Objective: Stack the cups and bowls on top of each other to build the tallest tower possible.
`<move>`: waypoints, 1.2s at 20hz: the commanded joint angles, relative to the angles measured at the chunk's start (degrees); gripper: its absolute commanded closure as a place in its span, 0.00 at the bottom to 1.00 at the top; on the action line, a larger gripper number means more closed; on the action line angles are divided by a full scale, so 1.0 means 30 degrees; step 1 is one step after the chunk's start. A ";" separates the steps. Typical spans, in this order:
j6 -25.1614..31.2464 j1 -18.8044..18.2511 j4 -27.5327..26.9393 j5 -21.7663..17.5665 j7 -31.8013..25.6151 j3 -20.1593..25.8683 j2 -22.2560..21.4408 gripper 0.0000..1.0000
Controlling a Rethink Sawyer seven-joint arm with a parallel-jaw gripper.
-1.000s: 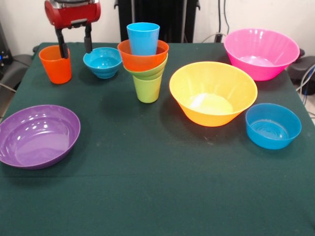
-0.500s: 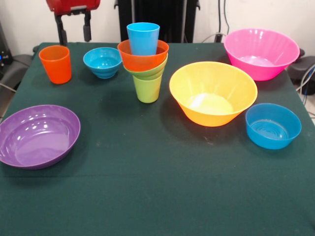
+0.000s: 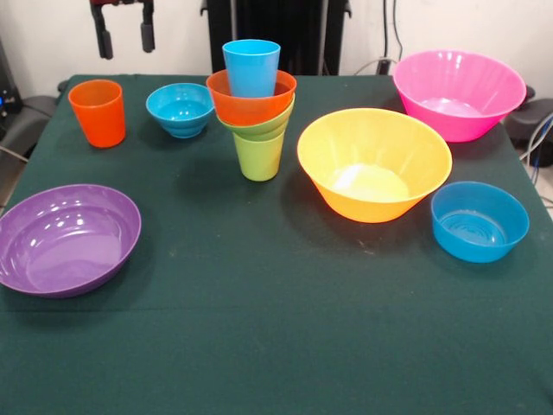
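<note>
The tool (image 3: 125,36) hangs at the top edge above the desk's (image 3: 276,346) far left corner, its two black fingers spread apart and holding nothing. Directly beneath it stand the orange cup (image 3: 98,112) and the small blue bowl (image 3: 180,109), apart from each other. The tower (image 3: 253,108) stands to the right of these: lime green cup at the base, a green bowl and an orange bowl nested upon it, light blue cup upright on top. The purple bowl (image 3: 67,239), yellow-orange bowl (image 3: 373,162), pink bowl (image 3: 459,93) and medium blue bowl (image 3: 479,220) lie separately around it.
</note>
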 commanded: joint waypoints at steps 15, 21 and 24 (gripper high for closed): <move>0.0951 0.1858 -0.1896 -0.1841 -0.2844 0.0151 0.3324 0.00; 0.2003 0.2317 -0.3227 -0.2421 -0.3488 -0.0422 0.4187 0.00; 0.2942 0.2789 -0.4011 -0.3055 -0.3988 -0.0861 0.4424 0.00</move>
